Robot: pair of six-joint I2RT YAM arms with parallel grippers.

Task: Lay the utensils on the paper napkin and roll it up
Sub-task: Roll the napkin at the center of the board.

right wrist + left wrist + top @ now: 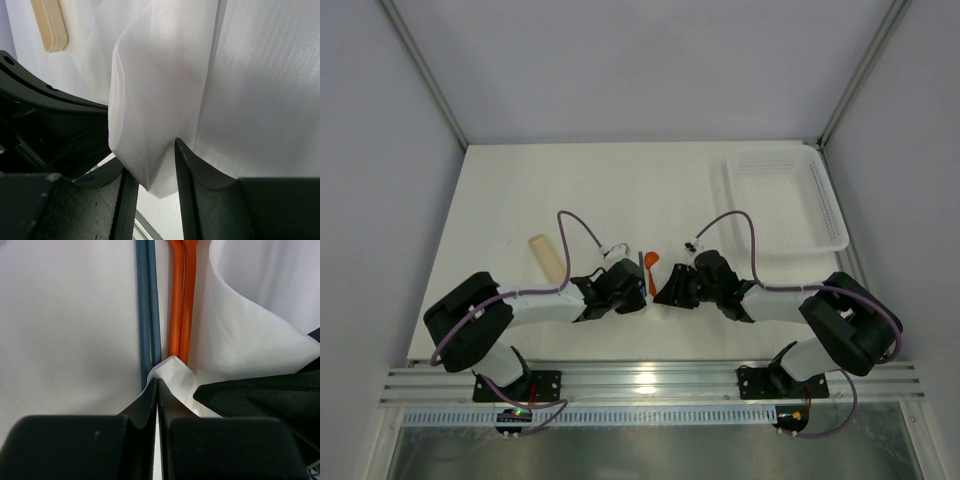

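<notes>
Grippers met tip to tip near the middle of the off-white table. The left gripper was pressed fully closed, its jaws pinching a raised peak of the thin white paper napkin. The right gripper stood narrowly parted, and a loose fold of the napkin sagged in the gap between its jaws. At 12 o'clock of the pinched peak, a slate-blue plastic handle and an orange plastic handle lay side by side, their near ends tucked beneath the lifted paper. From above, the orange end and a thin strip of the slate-blue handle showed, at 12 o'clock of the two grippers. A flat pale tan wooden stick lay apart at 10 o'clock of the left gripper. A white plastic mesh basket sat at 1 o'clock of the right gripper, against the table's far right side.
</notes>
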